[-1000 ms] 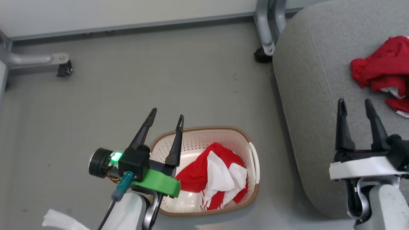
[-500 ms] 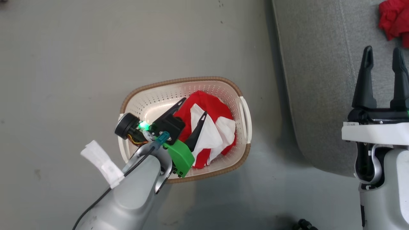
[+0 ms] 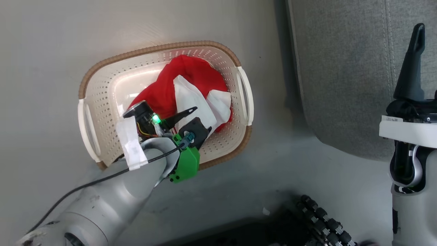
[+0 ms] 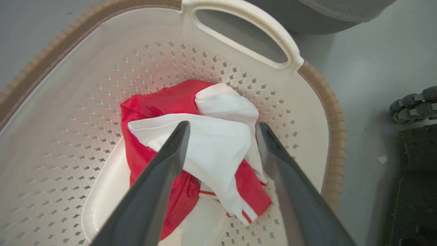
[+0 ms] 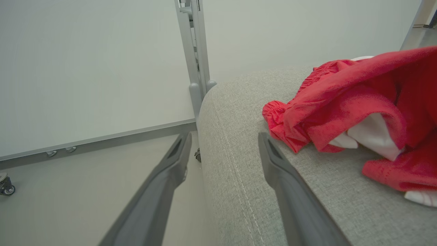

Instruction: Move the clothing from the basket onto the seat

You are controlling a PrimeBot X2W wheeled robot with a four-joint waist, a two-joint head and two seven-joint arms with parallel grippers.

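Observation:
The clothing (image 3: 191, 85), a red and white bundle, lies in the right half of the cream perforated basket (image 3: 102, 65) on the floor. My left gripper (image 3: 201, 119) reaches down into the basket, open. In the left wrist view its fingertips (image 4: 184, 130) stand either side of the clothing's white fold (image 4: 211, 147), inside the basket wall (image 4: 239, 41). My right gripper (image 5: 222, 136) is open over the left edge of the grey seat (image 5: 256, 188), holding nothing; one of its fingers (image 3: 409, 75) shows in the head view above the seat (image 3: 341, 68). Another red garment (image 5: 358, 102) lies on the seat.
The basket stands on grey floor just left of the seat's corner. A black ribbed part of my base (image 3: 321, 218) lies near the bottom edge. A grey metal frame post (image 5: 196, 68) rises behind the seat, and a caster (image 5: 6, 184) sits far left by the wall.
The head camera has tipped down, so the whole picture shifted. My left gripper went from above the basket's left rim down inside, onto the clothing. The right gripper stays open over the seat.

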